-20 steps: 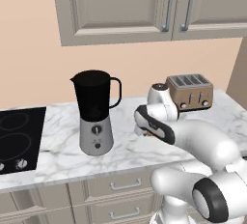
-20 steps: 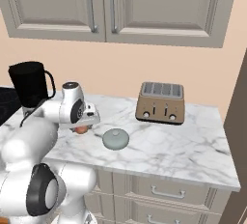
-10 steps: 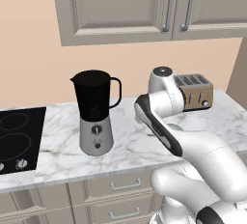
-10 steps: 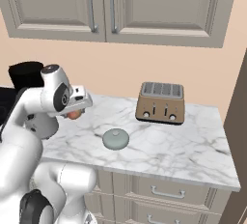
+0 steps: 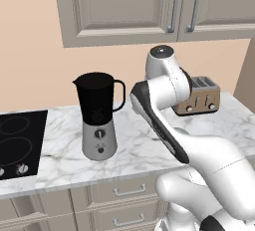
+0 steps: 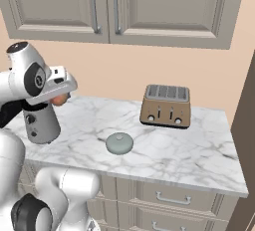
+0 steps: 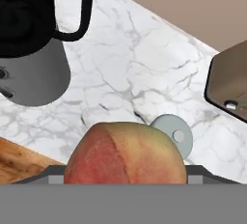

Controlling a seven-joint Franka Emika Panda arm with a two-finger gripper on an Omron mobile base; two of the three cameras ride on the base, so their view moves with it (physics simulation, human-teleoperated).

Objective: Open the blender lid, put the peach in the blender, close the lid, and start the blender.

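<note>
The gripper (image 6: 60,97) holds the peach (image 7: 125,153) between its jaws at the frame's left, the blender lid (image 6: 119,143) parked mid-counter so the blender (image 5: 98,116) jar stays open

The gripper (image 6: 61,97) is up in the air at the left, w/ the peach (image 6: 60,99) tucked under the hand; a bit of orange-red shows. Just below it stands the silver base of the blender (image 6: 41,123), w/ a round knob on its side. The blender lid (image 6: 119,143) lies flat on the marble counter (image 6: 199,150), near the front edge, apart from the blender. A bronze toaster (image 6: 166,106) sits farther back, by the wall. Grey cupboards (image 6: 149,3) hang above. Drawers (image 6: 172,200) are under the counter.
</note>
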